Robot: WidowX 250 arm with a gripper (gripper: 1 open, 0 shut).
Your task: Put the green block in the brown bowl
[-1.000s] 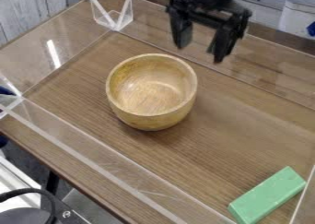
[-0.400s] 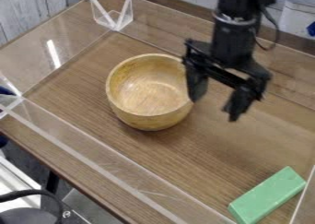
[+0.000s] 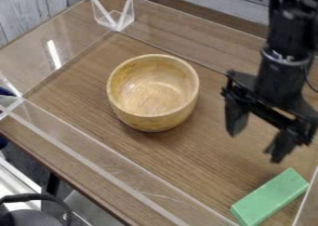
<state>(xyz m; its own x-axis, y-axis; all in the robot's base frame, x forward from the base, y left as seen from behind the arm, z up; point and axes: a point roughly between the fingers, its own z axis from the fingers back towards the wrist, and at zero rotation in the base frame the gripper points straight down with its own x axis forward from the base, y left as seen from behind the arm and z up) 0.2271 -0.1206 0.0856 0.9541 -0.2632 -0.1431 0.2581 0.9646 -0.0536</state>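
Open gripper hangs above the green block

Nearest the camera, at the lower right of the view, the green block [image 3: 270, 198] lies flat on the wooden table [image 3: 187, 160]. Its long axis runs on a slant, from the lower left end up to the upper right end, beside the clear edging at the table's right side. Just beyond it in the view hangs the dark gripper [image 3: 256, 132], its two fingers pointing down and spread wide, with nothing between them; it seems to be above the table, though the height is hard to judge from this angle. Farther back and to the left, the brown bowl [image 3: 152, 92] sits upright on the table, its inside bare. Beyond the bowl, near the far left edge, stands a small clear angular piece [image 3: 114, 11].
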